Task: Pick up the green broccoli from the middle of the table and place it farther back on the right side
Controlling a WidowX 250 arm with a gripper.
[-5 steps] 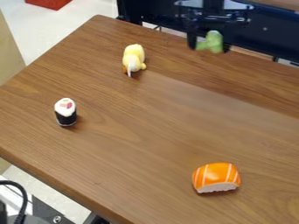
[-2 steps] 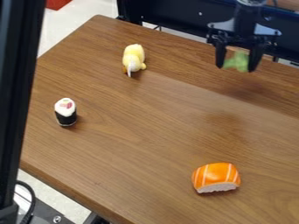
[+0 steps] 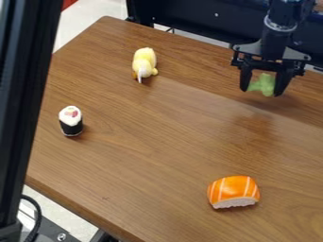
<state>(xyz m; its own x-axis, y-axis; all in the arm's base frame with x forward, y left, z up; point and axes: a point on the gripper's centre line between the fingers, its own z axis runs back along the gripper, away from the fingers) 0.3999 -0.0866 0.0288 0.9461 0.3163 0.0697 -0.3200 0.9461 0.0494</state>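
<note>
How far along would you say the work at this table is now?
The green toy looks picked up and is in hand, between the fingers of the gripper. Its release is not yet done. The yellow toy, the sushi roll and the orange sushi rest on the table, ungripped.

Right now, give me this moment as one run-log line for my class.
tool: upper right, above table | held: green toy | upper middle: yellow toy | left: black-and-white sushi roll | lower right: orange striped sushi
</note>
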